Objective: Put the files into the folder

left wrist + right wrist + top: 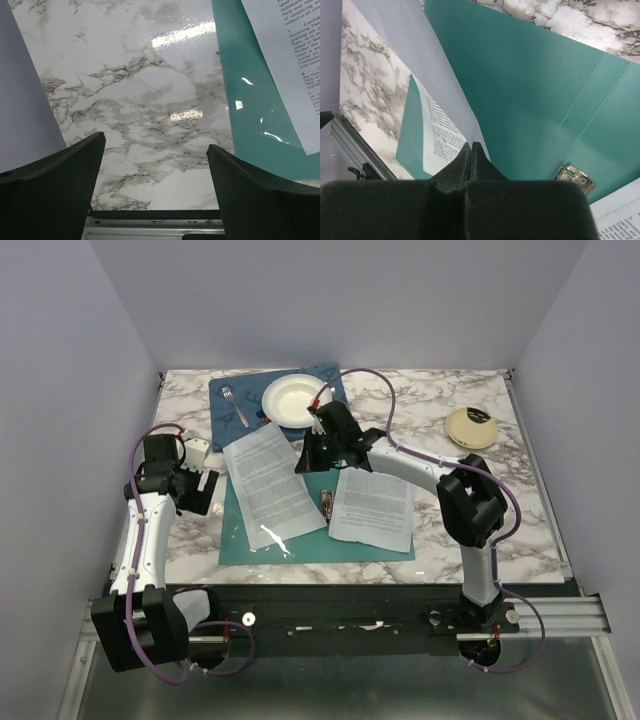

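The teal folder (240, 532) lies open on the marble table, its metal clip (327, 504) at the spine. One sheet of the files (373, 508) lies flat on its right half. Another sheet (266, 485) sits tilted over its left half, its far right corner raised. My right gripper (303, 466) is shut on that sheet's right edge; the right wrist view shows the jaws (471, 146) pinching the sheet's edge (445, 135) above the folder (530, 90) and clip (575, 177). My left gripper (205, 490) is open and empty over bare marble (156, 175), left of the folder's edge (250, 100).
A dark blue placemat (232, 388) at the back holds a fork (234, 403) and a white bowl (295, 400). A tan round object (471, 427) sits at the back right. A small white piece is part of the left gripper. Walls close in the sides.
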Available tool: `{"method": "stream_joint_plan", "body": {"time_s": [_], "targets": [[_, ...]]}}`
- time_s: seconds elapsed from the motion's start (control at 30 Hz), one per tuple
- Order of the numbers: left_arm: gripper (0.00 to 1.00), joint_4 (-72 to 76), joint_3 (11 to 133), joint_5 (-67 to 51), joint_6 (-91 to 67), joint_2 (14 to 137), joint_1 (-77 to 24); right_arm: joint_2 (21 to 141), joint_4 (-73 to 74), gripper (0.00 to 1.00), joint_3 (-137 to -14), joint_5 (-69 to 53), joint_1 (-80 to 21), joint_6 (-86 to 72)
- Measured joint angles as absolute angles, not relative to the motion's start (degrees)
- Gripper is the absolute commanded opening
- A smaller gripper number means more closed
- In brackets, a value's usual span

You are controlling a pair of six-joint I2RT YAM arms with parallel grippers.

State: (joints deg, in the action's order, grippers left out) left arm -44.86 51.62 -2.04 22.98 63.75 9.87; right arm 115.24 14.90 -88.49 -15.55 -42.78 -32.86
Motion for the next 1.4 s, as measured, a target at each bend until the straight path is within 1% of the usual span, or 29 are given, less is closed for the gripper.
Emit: {"method": "stream_joint_plan", "body": {"time_s": [0.37, 0.83, 1.07, 1.4], "targets": [[0.99, -44.8, 51.6, -2.0, 23.1, 63.7, 10.1, 116.5, 12.8, 0.00, -87.5, -13.7, -43.7, -37.2], [0.99, -44.8, 51.6, -2.0, 23.1, 63.7, 10.1, 113.4, 12.1, 0.00, -76.0, -8.1, -45.6, -43.2], [0.99, -44.9, 51.6, -2.0, 23.1, 63.7, 10.2, 113.1, 11.3, 0.01, -76.0, -7.4, -46.2, -45.6], [0.99, -44.9, 51.6, -2.0, 23.1, 63.1, 10.2, 115.3, 10.7, 0.00, -80.3, -7.4, -47.2, -46.5]]}}
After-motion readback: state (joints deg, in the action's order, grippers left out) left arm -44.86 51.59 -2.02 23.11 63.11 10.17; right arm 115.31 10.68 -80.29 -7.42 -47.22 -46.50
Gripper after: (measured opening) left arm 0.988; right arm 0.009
